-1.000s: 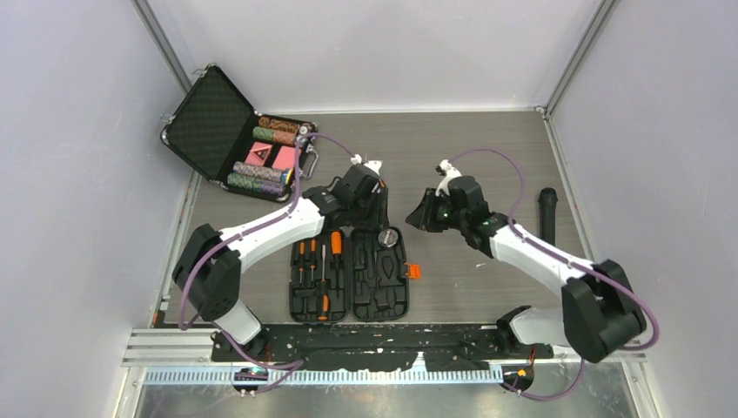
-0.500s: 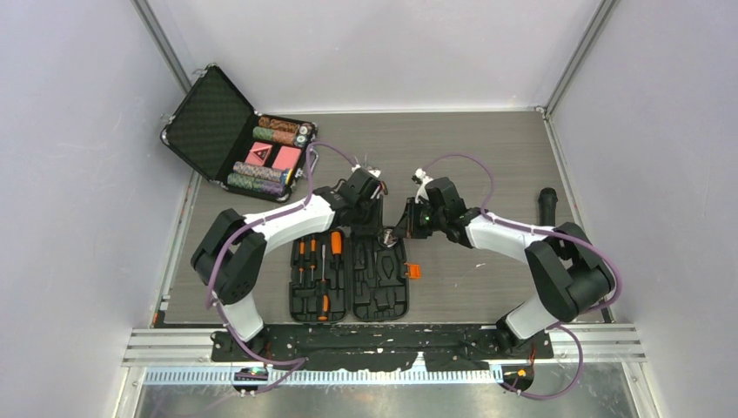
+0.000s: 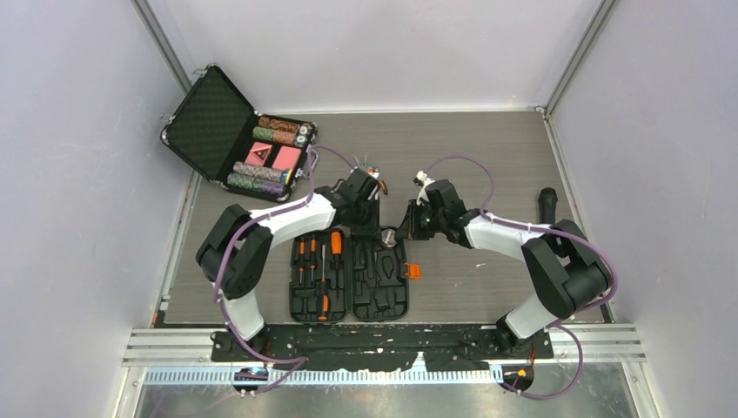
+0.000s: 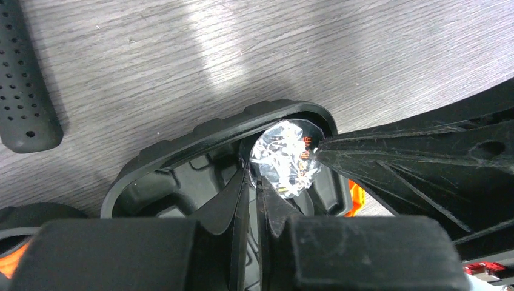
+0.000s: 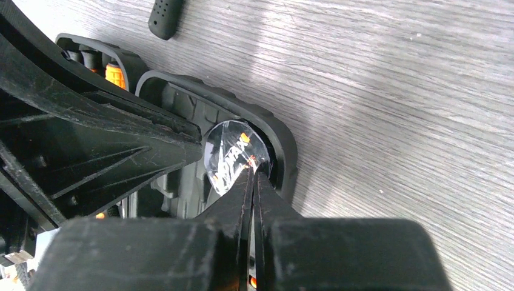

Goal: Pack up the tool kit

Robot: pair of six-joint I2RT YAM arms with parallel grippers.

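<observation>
The tool kit (image 3: pixel 383 292) lies open and flat on the table, with orange-and-black screwdrivers (image 3: pixel 318 261) in its left half. A round disc in shiny crinkled wrap (image 3: pixel 391 235) sits in the top corner of the right half, just inside the rim (image 4: pixel 200 136). My left gripper (image 4: pixel 254 177) has its jaws closed to a thin slit, tips at the disc's (image 4: pixel 285 157) lower left edge. My right gripper (image 5: pixel 253 171) is shut, tips touching the wrap of the disc (image 5: pixel 233 154) from the other side. I cannot tell whether either one pinches the film.
An open metal-edged briefcase (image 3: pixel 209 117) with chips and red cards stands at the back left. A black perforated cylinder (image 3: pixel 547 209) lies by the right wall. The kit's orange latch (image 3: pixel 412 271) sticks out on its right side. Walls close in on three sides.
The right arm came down closer to the kit's top corner and its jaws shut. The left gripper's jaws closed down while it stayed over the same corner.
</observation>
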